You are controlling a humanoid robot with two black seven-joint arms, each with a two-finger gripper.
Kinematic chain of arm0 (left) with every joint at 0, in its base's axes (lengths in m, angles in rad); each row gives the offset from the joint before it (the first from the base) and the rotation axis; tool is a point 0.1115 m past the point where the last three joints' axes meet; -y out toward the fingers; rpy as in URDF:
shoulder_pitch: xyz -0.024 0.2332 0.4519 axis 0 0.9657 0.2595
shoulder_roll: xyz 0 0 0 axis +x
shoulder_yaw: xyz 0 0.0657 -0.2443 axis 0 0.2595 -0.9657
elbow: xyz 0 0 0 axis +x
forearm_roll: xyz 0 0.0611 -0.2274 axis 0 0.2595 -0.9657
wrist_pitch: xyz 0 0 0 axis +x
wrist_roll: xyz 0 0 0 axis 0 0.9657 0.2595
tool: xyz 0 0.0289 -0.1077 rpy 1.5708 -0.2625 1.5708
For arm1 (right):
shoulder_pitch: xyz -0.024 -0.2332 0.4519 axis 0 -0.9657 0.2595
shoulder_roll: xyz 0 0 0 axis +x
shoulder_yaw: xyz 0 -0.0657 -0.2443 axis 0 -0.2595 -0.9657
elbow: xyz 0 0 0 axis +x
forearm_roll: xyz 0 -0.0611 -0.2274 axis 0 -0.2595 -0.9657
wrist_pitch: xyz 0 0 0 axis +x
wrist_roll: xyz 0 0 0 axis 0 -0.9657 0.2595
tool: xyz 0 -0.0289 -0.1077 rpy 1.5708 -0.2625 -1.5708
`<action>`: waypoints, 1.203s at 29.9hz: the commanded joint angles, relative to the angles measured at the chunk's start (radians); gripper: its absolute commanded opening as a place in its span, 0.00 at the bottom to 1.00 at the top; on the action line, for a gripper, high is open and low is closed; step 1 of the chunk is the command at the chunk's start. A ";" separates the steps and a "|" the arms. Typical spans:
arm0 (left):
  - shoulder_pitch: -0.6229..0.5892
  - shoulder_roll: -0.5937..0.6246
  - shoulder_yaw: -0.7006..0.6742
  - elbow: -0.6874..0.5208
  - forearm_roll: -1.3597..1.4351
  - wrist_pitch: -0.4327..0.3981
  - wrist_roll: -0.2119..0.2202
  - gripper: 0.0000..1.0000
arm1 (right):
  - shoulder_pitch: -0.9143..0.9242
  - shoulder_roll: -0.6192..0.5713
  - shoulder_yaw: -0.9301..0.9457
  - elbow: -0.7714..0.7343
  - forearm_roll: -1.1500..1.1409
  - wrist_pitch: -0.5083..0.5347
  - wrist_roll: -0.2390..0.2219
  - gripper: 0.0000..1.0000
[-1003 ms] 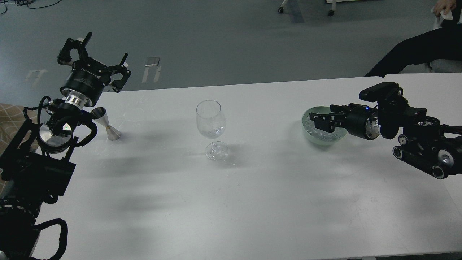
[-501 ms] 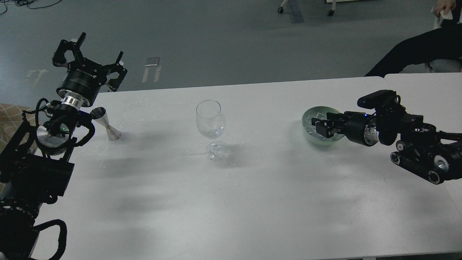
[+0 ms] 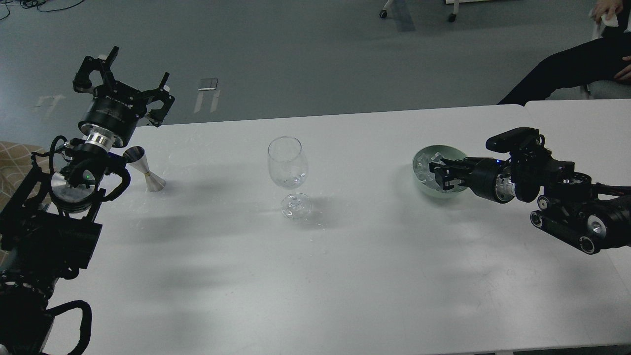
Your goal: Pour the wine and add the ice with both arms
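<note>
A clear stemmed wine glass (image 3: 288, 162) stands upright mid-table; it holds no wine. A steel jigger (image 3: 146, 170) stands at the table's left edge. A pale green bowl (image 3: 425, 186) at the right holds several clear ice cubes (image 3: 422, 165). My left gripper (image 3: 127, 81) is open and empty, raised above and behind the jigger. My right gripper (image 3: 442, 177) reaches in from the right, its tip over the bowl's right side among the ice. Its fingers are dark and small, so I cannot tell if they hold a cube.
The white table (image 3: 345, 276) has its front edge near me. A second table (image 3: 581, 116) abuts at the far right. A seated person in black (image 3: 567, 69) is behind that corner. Grey floor lies beyond the table.
My right gripper has moved down at the bowl and closed most of the way. My left gripper has barely moved and stays open.
</note>
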 commanded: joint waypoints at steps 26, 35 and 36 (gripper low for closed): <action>0.006 0.016 -0.003 -0.009 0.000 0.000 -0.002 0.96 | 0.074 0.026 0.333 0.385 0.003 -0.004 -0.014 0.00; 0.017 0.039 -0.023 -0.009 -0.002 0.000 -0.002 0.96 | 0.109 0.207 0.315 0.381 -0.080 -0.001 -0.037 0.00; 0.017 0.048 -0.023 -0.009 -0.002 0.000 -0.002 0.96 | 0.104 0.224 0.312 0.381 -0.083 0.000 -0.037 0.00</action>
